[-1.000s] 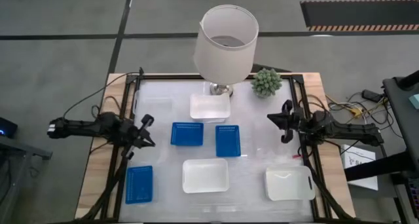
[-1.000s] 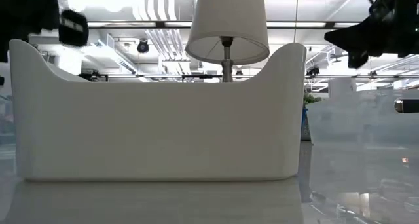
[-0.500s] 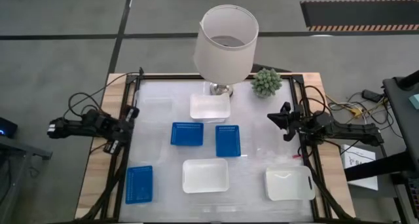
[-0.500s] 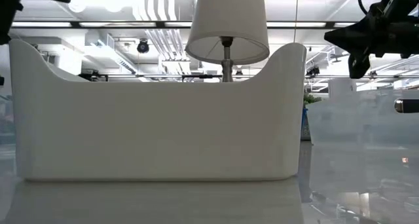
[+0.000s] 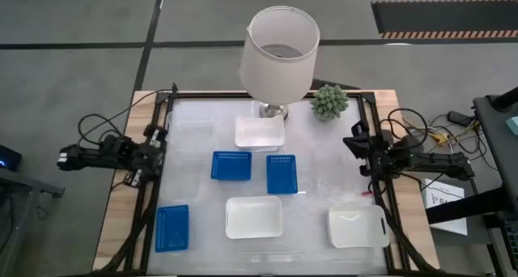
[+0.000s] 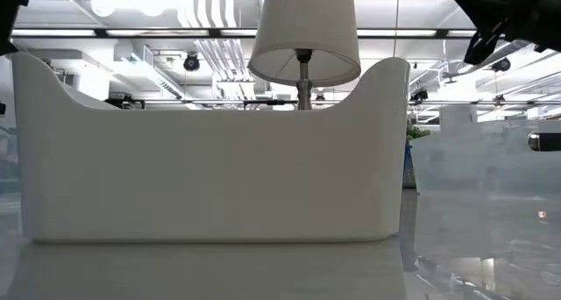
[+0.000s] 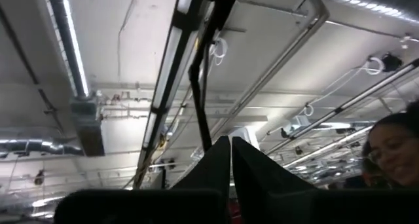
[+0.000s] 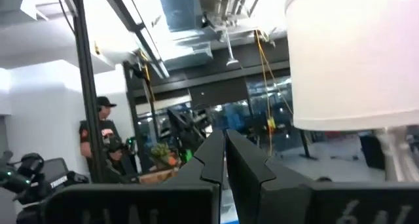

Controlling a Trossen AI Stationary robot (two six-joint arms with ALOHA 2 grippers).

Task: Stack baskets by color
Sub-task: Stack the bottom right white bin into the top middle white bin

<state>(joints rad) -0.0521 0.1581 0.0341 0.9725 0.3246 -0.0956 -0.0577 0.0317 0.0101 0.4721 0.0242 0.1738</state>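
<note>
Three blue baskets [image 5: 231, 165] [image 5: 282, 173] [image 5: 171, 227] and three white baskets [image 5: 260, 131] [image 5: 254, 217] [image 5: 358, 227] lie apart, each flat on its bottom on the glossy table. The near middle white basket [image 6: 210, 151] fills the low view. My left gripper [image 5: 155, 150] is drawn back at the table's left edge, shut and empty, and tipped up toward the ceiling [image 7: 230, 145]. At the right edge my right gripper [image 5: 354, 139] is also shut and empty [image 8: 224, 142], tipped up above the table.
A lamp with a white shade [image 5: 279, 54] stands at the far middle, with a small green plant [image 5: 329, 101] to its right. A dark frame [image 5: 162, 107] runs along the table's sides. Cables [image 5: 421, 135] lie off the right edge. A person [image 8: 98, 145] stands in the room beyond.
My left gripper has drawn back from the table toward its left edge, risen and tipped upward. My right gripper has tipped upward, risen a little and pulled back toward the right edge. Both stay shut. The baskets have not moved.
</note>
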